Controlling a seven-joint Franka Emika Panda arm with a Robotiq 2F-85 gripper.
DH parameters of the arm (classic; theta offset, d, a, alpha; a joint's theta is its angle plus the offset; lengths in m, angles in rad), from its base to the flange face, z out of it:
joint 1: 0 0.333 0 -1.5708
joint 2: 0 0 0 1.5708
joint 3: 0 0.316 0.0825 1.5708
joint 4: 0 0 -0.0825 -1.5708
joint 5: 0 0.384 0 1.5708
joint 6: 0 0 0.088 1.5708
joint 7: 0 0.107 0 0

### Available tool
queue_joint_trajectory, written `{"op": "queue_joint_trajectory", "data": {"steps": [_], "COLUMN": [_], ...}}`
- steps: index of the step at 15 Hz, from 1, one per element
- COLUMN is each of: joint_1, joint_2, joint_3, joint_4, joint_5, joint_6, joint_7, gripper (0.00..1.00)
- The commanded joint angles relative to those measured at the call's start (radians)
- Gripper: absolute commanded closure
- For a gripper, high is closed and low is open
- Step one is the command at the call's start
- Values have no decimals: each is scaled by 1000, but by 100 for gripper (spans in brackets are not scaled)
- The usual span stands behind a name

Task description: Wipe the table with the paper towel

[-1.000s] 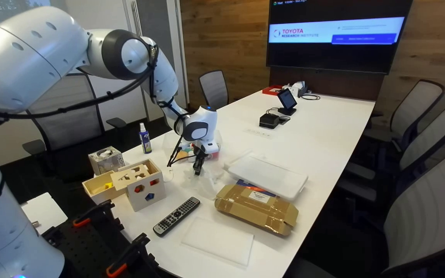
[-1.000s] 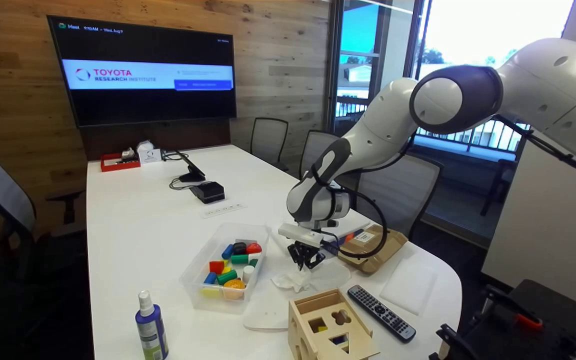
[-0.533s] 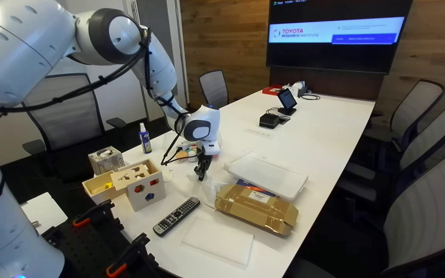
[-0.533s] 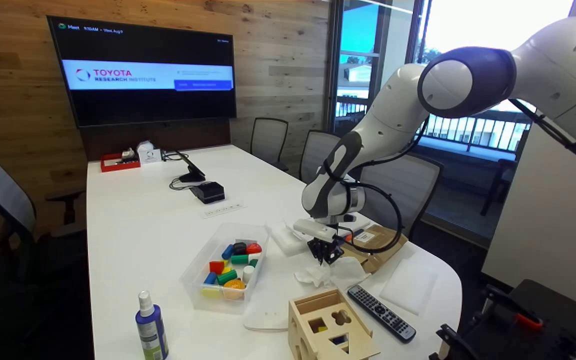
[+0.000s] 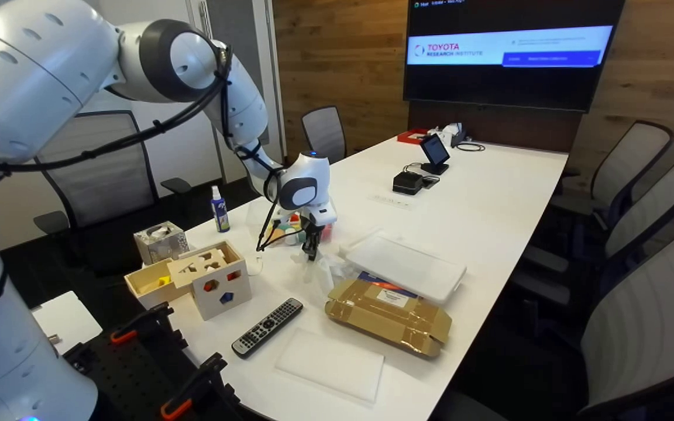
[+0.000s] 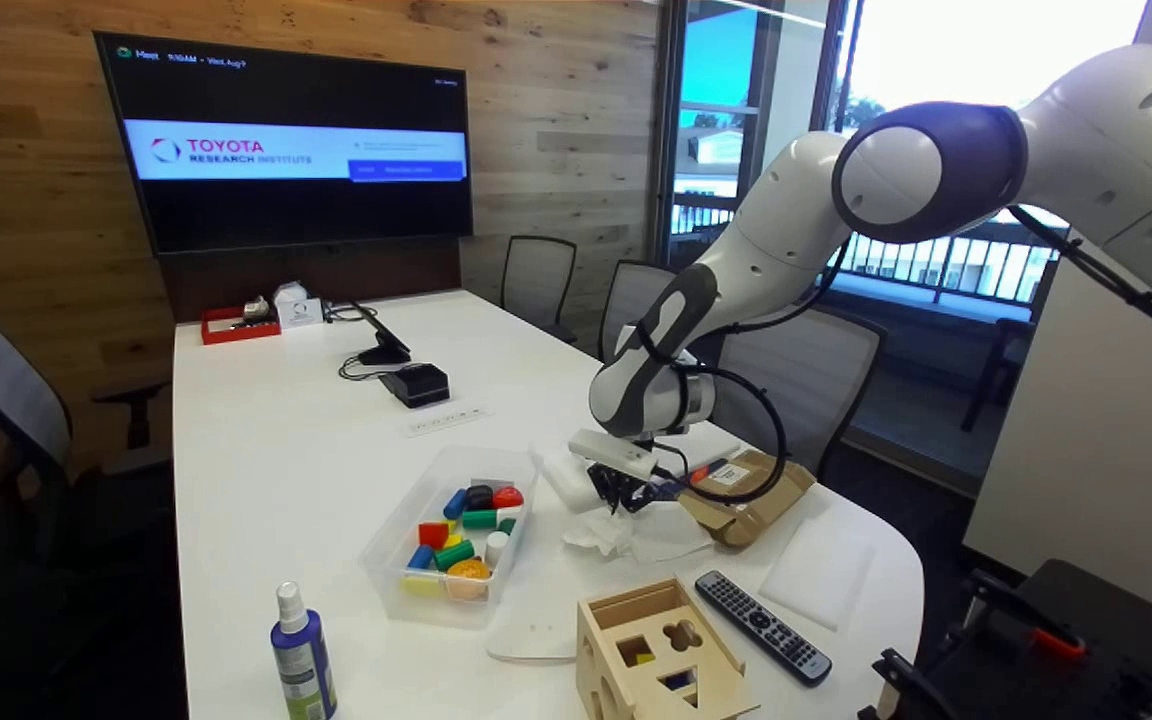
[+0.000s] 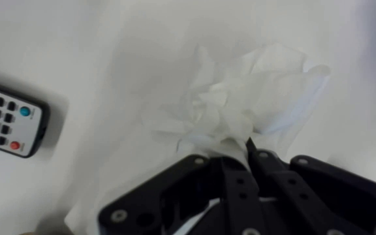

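near the cardboard box (image 5: pixel 387 317), my end effector (image 7: pixel 242 153), clenched on the paper towel (image 7: pixel 240 104), has just drawn it slightly farther off over the counter (image 5: pixel 483 193); wiping looks under way.

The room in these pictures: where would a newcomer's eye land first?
Probably on the big white robot arm, bent over the cluttered end of the long white table, its shut jaws gripping a crumpled paper towel. Next comes the lit screen reading TOYOTA RESEARCH INSTITUTE, on the wooden wall beyond the table's far end. Then come colourful pieces in a clear plastic box, on the table near the paper towel.
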Motion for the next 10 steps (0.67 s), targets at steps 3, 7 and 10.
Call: {"op": "queue_joint_trajectory", "data": {"steps": [3, 7, 10], "joint_1": [-75, -95, -83], "joint_2": [91, 127, 130], "joint_3": [150, 208, 203], "joint_4": [171, 213, 199], "joint_5": [20, 65, 98], "joint_6": [-50, -167, -251], "joint_7": [-239, -351, -360], "gripper": [99, 99, 99]}}
